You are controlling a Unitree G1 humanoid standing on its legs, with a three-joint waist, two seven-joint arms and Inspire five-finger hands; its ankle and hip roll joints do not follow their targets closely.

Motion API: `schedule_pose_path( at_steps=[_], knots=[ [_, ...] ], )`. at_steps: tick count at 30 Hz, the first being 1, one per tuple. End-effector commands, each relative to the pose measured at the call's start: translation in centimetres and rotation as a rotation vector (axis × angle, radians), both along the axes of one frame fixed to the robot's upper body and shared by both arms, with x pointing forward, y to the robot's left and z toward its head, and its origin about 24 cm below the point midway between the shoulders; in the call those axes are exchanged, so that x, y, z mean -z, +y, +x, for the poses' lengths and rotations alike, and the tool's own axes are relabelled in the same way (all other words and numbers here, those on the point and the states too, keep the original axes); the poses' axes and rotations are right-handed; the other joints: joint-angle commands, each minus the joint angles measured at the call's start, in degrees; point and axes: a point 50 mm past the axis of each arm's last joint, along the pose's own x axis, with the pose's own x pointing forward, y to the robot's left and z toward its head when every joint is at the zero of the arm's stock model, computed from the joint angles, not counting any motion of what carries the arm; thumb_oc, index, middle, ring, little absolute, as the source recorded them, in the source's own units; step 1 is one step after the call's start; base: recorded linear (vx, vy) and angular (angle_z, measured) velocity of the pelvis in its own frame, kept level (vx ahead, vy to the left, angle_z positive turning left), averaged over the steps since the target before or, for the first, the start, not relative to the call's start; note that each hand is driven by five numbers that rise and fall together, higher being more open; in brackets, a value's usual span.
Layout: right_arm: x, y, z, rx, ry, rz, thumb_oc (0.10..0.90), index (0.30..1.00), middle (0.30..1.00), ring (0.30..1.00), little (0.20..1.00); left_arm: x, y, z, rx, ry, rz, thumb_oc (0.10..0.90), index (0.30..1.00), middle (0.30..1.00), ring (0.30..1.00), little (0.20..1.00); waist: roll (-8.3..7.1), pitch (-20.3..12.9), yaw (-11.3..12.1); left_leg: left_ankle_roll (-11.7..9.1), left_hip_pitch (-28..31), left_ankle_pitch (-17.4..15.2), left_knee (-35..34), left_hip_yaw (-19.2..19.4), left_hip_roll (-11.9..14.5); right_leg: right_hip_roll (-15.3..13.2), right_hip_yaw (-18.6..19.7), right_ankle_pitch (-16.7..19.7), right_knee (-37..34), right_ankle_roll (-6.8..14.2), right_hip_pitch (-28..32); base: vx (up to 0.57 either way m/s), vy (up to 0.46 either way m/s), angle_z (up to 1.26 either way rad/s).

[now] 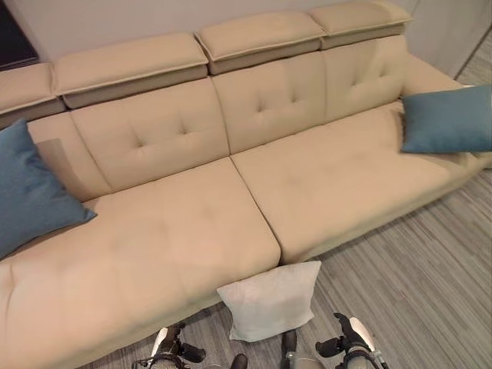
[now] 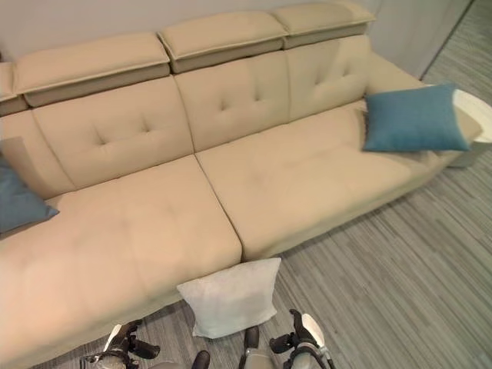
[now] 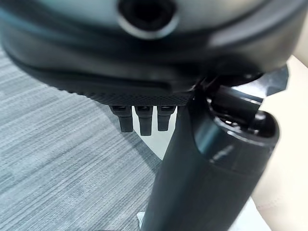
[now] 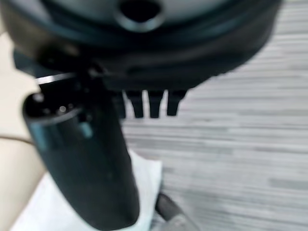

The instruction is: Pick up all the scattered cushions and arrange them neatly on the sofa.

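Note:
A light grey cushion (image 1: 270, 301) stands on the floor, leaning against the front of the beige sofa (image 1: 177, 231) near the middle. One blue cushion (image 1: 31, 192) rests against the sofa's left end. Another blue cushion (image 1: 447, 119) leans on the right armrest. My left hand (image 1: 173, 350) hangs low to the left of the grey cushion, fingers (image 3: 139, 118) straight and holding nothing. My right hand (image 1: 350, 342) hangs low to the cushion's right, also open and empty. In the right wrist view the grey cushion (image 4: 147, 173) lies just past the thumb (image 4: 91, 163).
Grey striped floor (image 1: 415, 277) stretches in front of the sofa and to the right. A white rounded object (image 2: 475, 115) stands past the sofa's right armrest. The two seat cushions between the blue cushions are bare.

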Motion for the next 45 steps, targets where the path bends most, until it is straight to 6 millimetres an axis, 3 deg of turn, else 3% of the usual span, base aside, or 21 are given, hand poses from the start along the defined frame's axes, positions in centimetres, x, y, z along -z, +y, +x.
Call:
schedule_pose_path(
  at_steps=[1,5,6,7,8,9,11,12,13,14,15,25,28,30,31,32,33,34,40,44,45],
  knots=[
    [-1.7,-3.2,1.2,0.128,-0.100,-0.028,0.800,0.900,0.900,0.900,0.900,-0.6,-0.7,1.9,0.015,-0.079,-0.023,0.800,0.900,0.900,0.900,0.900,-1.05,-0.2,-1.0,-4.0,-6.6,-2.3,1.9,1.8,3.0,-0.8,-1.9,-6.5,-1.6,4.0,4.6,0.05,-0.270,0.59],
    [-1.9,-2.8,1.2,0.036,-0.123,-0.081,0.800,0.900,0.900,0.900,0.900,-0.3,-1.0,1.3,-0.008,-0.062,-0.029,0.800,0.900,0.900,0.900,0.900,-1.37,-0.4,-1.3,-5.3,-7.8,-1.3,2.0,1.9,4.6,0.4,-3.0,-7.1,-3.4,3.0,6.1,0.00,-0.223,0.50],
    [-1.2,-3.3,-0.1,0.049,-0.051,-0.116,0.800,0.900,0.900,0.900,0.900,0.0,-2.0,0.9,-0.011,-0.048,-0.052,0.800,0.900,0.900,0.900,0.900,-1.03,0.2,-1.0,-5.9,-9.4,-0.3,2.6,2.3,5.2,0.8,-4.3,-7.7,-4.3,2.3,7.0,-0.07,-0.163,0.33],
    [-1.3,-3.0,0.1,0.053,-0.065,0.019,0.800,0.900,0.900,0.900,0.900,0.0,-1.7,0.7,-0.005,-0.046,-0.049,0.800,0.900,0.900,0.900,0.900,-0.90,0.6,-1.4,-6.0,-10.0,0.2,2.9,2.9,5.4,1.0,-4.7,-7.8,-4.8,2.1,7.4,-0.09,-0.242,0.33],
    [-2.4,-4.1,1.4,0.072,-0.123,-0.065,0.800,0.900,0.900,0.900,0.900,-0.4,-1.7,1.5,0.006,-0.073,-0.053,0.800,0.900,0.900,0.900,0.900,-0.95,0.8,-0.8,-6.1,-10.3,0.1,3.2,3.5,5.6,1.0,-6.3,-8.0,-5.5,1.6,8.3,-0.07,-0.171,0.56],
    [-2.1,-4.2,0.9,0.119,-0.110,-0.056,0.800,0.900,0.900,0.900,0.900,-0.7,-1.7,2.1,0.001,-0.100,-0.060,0.800,0.900,0.900,0.900,0.900,-1.03,1.0,-0.9,-5.8,-11.5,0.6,3.9,4.7,5.5,0.8,-7.5,-7.9,-6.3,1.6,8.6,-0.08,-0.163,0.60],
    [-2.2,-4.5,0.7,0.147,-0.118,-0.039,0.800,0.900,0.900,0.900,0.900,-0.7,-1.6,2.2,0.007,-0.098,-0.054,0.800,0.900,0.900,0.900,0.900,-1.10,1.4,-1.5,-5.3,-12.3,0.8,4.7,12.0,6.8,0.5,-9.6,-8.1,-7.2,1.5,9.8,-0.07,-0.093,0.70],
    [-2.2,-4.5,0.7,0.148,-0.118,-0.039,0.800,0.900,0.900,0.900,0.900,-0.7,-1.6,2.2,0.007,-0.098,-0.054,0.800,0.900,0.900,0.900,0.900,-1.12,1.2,-1.5,-5.3,-12.5,0.9,4.7,11.9,6.7,0.4,-9.6,-8.1,-7.2,1.5,9.6,-0.08,-0.087,0.92],
    [-2.3,-3.9,0.6,0.155,-0.144,-0.008,0.800,0.900,0.900,0.900,0.900,-0.7,-1.6,2.1,0.008,-0.097,-0.057,0.800,0.900,0.900,0.900,0.900,-1.47,1.3,-2.6,-4.6,-12.7,0.1,6.1,19.7,7.7,0.3,-11.5,-8.3,-7.6,1.4,10.2,-0.05,-0.056,0.84],
    [-2.3,-3.9,0.6,0.155,-0.144,-0.008,0.800,0.900,0.900,0.900,0.900,-0.7,-1.6,2.1,0.008,-0.097,-0.057,0.800,0.900,0.900,0.900,0.900,-1.47,1.3,-2.6,-4.6,-12.7,0.1,6.1,19.7,7.7,0.3,-11.5,-8.3,-7.6,1.4,10.1,-0.06,-0.082,0.94],
    [-2.2,-3.5,0.2,0.165,-0.150,0.013,0.800,0.900,0.900,0.900,0.900,-0.6,-1.5,1.8,-0.002,-0.087,-0.054,0.800,0.900,0.900,0.900,0.900,-1.42,1.4,-3.4,-4.0,-12.0,-0.7,6.5,23.9,8.2,0.4,-12.9,-8.8,-7.2,1.1,10.6,-0.01,-0.024,0.70],
    [-0.6,-2.7,-1.2,0.165,-0.046,-0.009,0.800,0.900,0.900,0.900,0.900,-0.1,-0.3,0.1,-0.067,-0.035,-0.044,0.800,0.900,0.900,0.900,0.900,-2.74,0.3,-2.2,-3.2,-9.8,-0.9,2.3,22.7,6.9,0.3,-14.0,-8.3,-7.1,2.0,11.2,0.07,0.039,0.19],
    [-0.7,-2.5,-0.6,0.149,-0.043,-0.021,0.800,0.900,0.900,0.900,0.900,-0.3,0.2,0.5,-0.073,-0.051,-0.031,0.800,0.900,0.900,0.900,0.900,-2.93,1.5,-1.6,-2.4,-10.3,-1.5,1.9,22.8,6.8,-0.7,-13.2,-8.7,-2.0,2.6,8.0,-0.03,0.104,-0.14],
    [-1.0,-2.4,0.4,0.143,-0.057,-0.026,0.800,0.900,0.900,0.900,0.900,-0.8,0.6,1.5,-0.064,-0.085,-0.010,0.800,0.900,0.900,0.900,0.900,-2.65,3.5,-1.8,-2.0,-12.0,-1.2,2.7,22.5,7.3,-1.9,-11.4,-8.5,4.3,3.6,2.7,-0.14,0.065,-0.44],
    [-1.0,-2.4,0.7,0.148,-0.063,-0.023,0.800,0.900,0.900,0.900,0.900,-1.0,0.9,2.1,-0.056,-0.102,0.005,0.800,0.900,0.900,0.900,0.900,-2.45,3.9,-2.2,-1.8,-12.8,-0.9,2.9,21.8,7.3,-1.6,-8.7,-8.5,5.7,4.3,0.8,-0.08,0.030,-0.45],
    [-1.0,-2.4,0.7,0.148,-0.063,-0.023,0.800,0.900,0.900,0.900,0.900,-1.0,0.9,2.1,-0.056,-0.102,0.005,0.800,0.900,0.900,0.900,0.900,-2.46,3.9,-2.2,-1.8,-12.9,-0.9,2.9,21.8,7.3,-1.6,-8.7,-8.5,5.8,4.3,0.7,-0.06,0.015,-0.18],
    [-1.2,-2.6,0.9,0.151,-0.070,-0.024,0.800,0.900,0.900,0.900,0.900,-1.5,1.0,3.1,-0.046,-0.143,0.018,0.800,0.900,0.900,0.900,0.900,-2.08,4.0,-2.7,-1.8,-13.5,-0.5,2.6,21.1,7.1,-1.1,-4.1,-8.2,5.5,4.4,-0.1,-0.03,-0.022,0.04],
    [-1.2,-2.7,1.0,0.161,-0.073,-0.024,0.800,0.900,0.900,0.900,0.900,-1.7,1.0,3.4,-0.049,-0.159,0.018,0.800,0.900,0.900,0.900,0.900,-1.81,3.8,-2.7,-2.0,-13.8,-0.3,2.3,21.1,7.4,-1.6,-3.7,-7.9,5.2,4.3,-0.2,-0.04,-0.059,0.18],
    [-1.6,-3.3,1.4,0.219,-0.100,-0.021,0.800,0.900,0.900,0.900,0.900,-2.8,0.8,5.5,-0.074,-0.252,-0.011,0.800,0.900,0.900,0.900,0.900,-2.13,4.5,-2.1,-3.5,-16.1,0.8,2.4,21.4,7.6,-2.4,-5.6,-6.8,-1.1,4.0,1.7,-0.02,-0.103,0.08],
    [-2.6,-3.8,2.8,0.255,-0.172,-0.015,0.800,0.900,0.900,0.900,0.900,-4.1,0.3,7.4,-0.121,-0.358,-0.053,0.800,0.900,0.900,0.900,0.900,-0.88,7.0,-2.6,-4.4,-19.0,2.1,3.0,20.2,8.4,-1.9,-7.3,-6.7,-1.4,3.1,-0.8,-0.07,-0.121,0.13],
    [-3.6,-4.2,4.2,0.287,-0.241,-0.009,0.800,0.900,0.900,0.900,0.900,-5.4,0.2,9.0,-0.149,-0.446,-0.073,0.800,0.900,0.900,0.900,0.900,-0.18,9.0,-2.9,-4.9,-22.0,3.3,3.5,19.7,8.6,-1.7,-8.2,-6.8,-0.1,2.6,-4.1,-0.09,-0.062,0.19]
  ],
)
